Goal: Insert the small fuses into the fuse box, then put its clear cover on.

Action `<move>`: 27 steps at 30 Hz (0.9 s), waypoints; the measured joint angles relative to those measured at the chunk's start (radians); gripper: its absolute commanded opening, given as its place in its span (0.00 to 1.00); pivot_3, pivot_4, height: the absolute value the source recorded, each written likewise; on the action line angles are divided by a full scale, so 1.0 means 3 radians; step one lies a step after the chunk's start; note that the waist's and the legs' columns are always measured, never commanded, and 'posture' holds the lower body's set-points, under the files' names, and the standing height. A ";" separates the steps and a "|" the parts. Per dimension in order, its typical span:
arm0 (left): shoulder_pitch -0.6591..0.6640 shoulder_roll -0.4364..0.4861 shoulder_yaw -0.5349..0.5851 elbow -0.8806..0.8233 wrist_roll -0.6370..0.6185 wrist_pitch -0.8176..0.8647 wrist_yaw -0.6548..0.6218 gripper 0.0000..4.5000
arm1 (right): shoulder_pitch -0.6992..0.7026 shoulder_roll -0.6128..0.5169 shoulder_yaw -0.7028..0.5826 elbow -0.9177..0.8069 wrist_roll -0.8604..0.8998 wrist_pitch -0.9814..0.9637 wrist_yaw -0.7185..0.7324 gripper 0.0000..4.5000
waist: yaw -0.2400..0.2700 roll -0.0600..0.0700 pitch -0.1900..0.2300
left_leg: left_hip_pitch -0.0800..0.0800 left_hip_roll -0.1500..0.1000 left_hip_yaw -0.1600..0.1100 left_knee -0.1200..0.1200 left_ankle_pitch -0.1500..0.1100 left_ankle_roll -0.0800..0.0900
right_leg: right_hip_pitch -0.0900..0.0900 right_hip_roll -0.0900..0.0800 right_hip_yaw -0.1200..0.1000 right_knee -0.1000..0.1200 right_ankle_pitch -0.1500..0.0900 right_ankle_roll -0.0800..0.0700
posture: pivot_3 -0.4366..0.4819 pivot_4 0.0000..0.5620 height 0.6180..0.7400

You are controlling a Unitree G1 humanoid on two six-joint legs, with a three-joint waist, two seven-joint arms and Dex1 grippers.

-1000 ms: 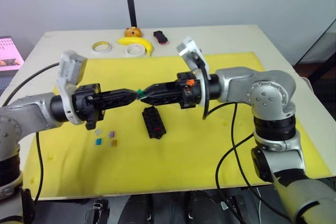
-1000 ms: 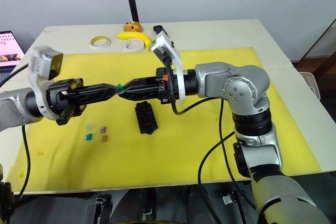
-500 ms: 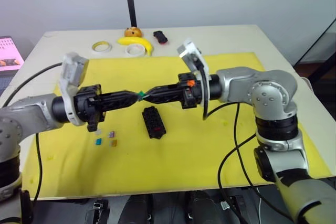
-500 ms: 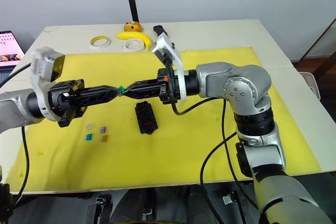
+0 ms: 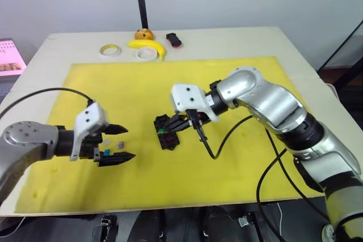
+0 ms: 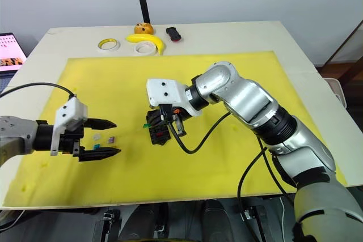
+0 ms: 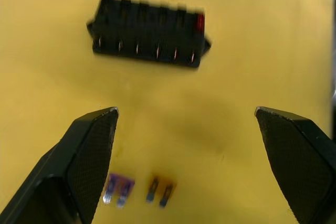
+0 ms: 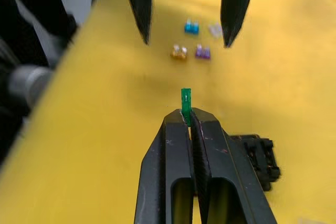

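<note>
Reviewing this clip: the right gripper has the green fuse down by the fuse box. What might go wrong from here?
Two risks, both judgement calls.

The right gripper pinches the green fuse only by its upper end, so it may tilt or slip when pressed into the fuse box.

The left gripper hangs open around the loose fuses on the yellow mat; closing there may scatter the closely grouped pieces rather than pick one.

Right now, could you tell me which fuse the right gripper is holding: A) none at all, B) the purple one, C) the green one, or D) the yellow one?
C: the right gripper is shut on the green fuse, while the purple fuse and yellow fuse lie on the yellow mat.
</note>
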 measured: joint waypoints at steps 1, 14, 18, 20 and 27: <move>0.0018 -0.0019 -0.0028 -0.0002 0.0075 -0.0061 0.0000 0.99 | -0.0052 0.0003 0.0059 0.0046 -0.0101 -0.0031 0.0024 0.00 | 0.0000 0.0000 0.0000 | -0.0002 0.0000 0.0000 0.0000 0.0000 0.0000 | -0.0001 0.0000 0.0000 0.0000 0.0000 0.0000 | 0.48 0.27 1.00; -0.0077 -0.0241 -0.0148 -0.0029 0.0320 -0.0172 0.0011 0.99 | -0.0334 0.0294 0.0399 0.0531 -0.0734 0.0068 0.0440 0.00 | -0.0005 0.0000 0.0000 | -0.0005 0.0000 -0.0001 0.0002 0.0000 0.0000 | -0.0004 0.0000 -0.0002 0.0006 0.0001 0.0001 | 0.48 0.27 1.00; -0.0115 -0.0279 -0.0157 -0.0033 0.0328 -0.0151 0.0004 0.99 | -0.0334 0.0354 0.0419 0.0553 -0.0817 0.0159 0.0458 0.00 | -0.0006 0.0000 0.0000 | -0.0005 -0.0001 -0.0002 0.0003 0.0000 0.0000 | -0.0004 0.0000 -0.0002 0.0007 0.0001 0.0001 | 0.48 0.27 1.00; -0.0125 -0.0280 -0.0220 -0.0033 0.0375 -0.0152 0.0003 0.99 | -0.0334 0.0393 0.0434 0.0563 -0.0880 0.0194 0.0454 0.00 | -0.0006 0.0000 0.0000 | -0.0005 -0.0001 -0.0002 0.0003 0.0000 0.0000 | -0.0004 0.0000 -0.0002 0.0008 0.0001 0.0001 | 0.48 0.27 1.00; -0.0196 -0.0342 -0.0283 -0.0033 0.0416 -0.0123 0.0003 0.99 | -0.0326 0.0422 0.0464 0.0610 -0.1038 0.0216 0.0459 0.00 | -0.0006 0.0000 0.0000 | -0.0005 -0.0002 -0.0002 0.0004 0.0000 0.0000 | -0.0004 0.0001 -0.0002 0.0008 0.0001 0.0001 | 0.48 0.27 1.00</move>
